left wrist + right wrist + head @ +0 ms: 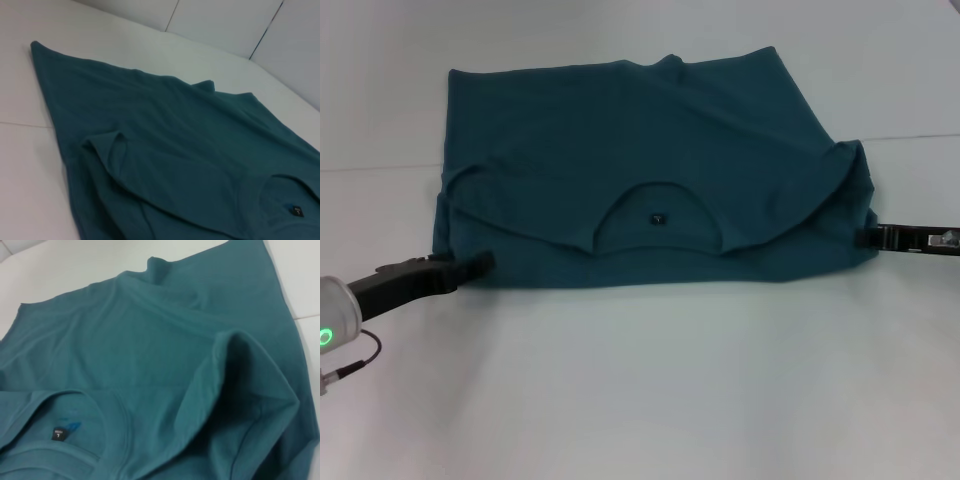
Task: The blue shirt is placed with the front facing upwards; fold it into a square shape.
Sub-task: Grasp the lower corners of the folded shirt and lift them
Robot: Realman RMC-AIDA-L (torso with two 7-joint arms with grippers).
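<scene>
One blue shirt (650, 190), dark teal, lies spread on the white bench (650, 390), centred in the head view. It is folded across its width: the near part shows the round neckline (658, 200) with a small dark neck tag (660, 215) inside it, and the far layer runs back to a straight edge with a small pucker at its middle. No chest lettering is visible. The tag bears a tiny pale mark, too small to read in the head view; in the left wrist view the tag (297, 210) shows a small white mark, and in the right wrist view the tag (59, 433) shows small white print that reads roughly as a line of text over a single character, not legible.

Two pincers, one at each near corner. The left pincer (480, 263), black, on a dark arm, touches the shirt's near left corner low on the bench; whether it is open or closed cannot be told. The right pincer (865, 238), black, touches the shirt's right edge, where the cloth bunches into a raised fold; its state cannot be told either.
</scene>
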